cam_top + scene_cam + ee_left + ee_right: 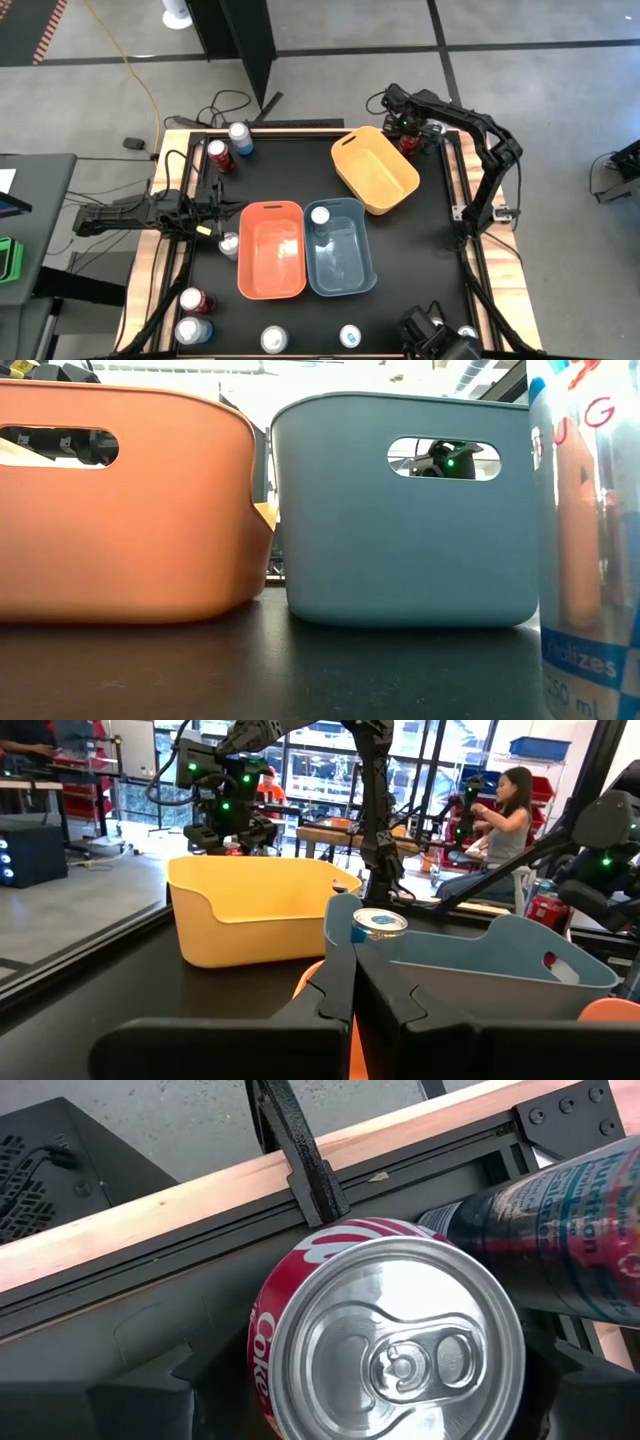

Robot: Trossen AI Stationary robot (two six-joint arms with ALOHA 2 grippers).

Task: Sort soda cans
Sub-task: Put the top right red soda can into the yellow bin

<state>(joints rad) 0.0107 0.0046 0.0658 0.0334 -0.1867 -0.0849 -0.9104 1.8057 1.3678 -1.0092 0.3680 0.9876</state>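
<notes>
Jaws of right gripper (410,137) clamped around red aluminium soda can (385,1335); could knock neighbouring dark can (545,1245) over. Left jaws pressed together.

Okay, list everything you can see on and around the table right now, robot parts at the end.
red soda cans: three, red; far left corner, near left edge, far right corner under the right hand
other soda cans: about seven, blue or silver-white; far left corner, left of the orange bin, along the near edge, one upright in the blue bin
orange bin: one, orange; table centre
blue bin: one, blue; touching the orange bin's right side
yellow bin: one, yellow; far right of centre, angled
table: one, black top, wooden edge
people: three, in the room beyond
left hand: shut, empty, left of the orange bin
right hand: over the far right red can
</notes>
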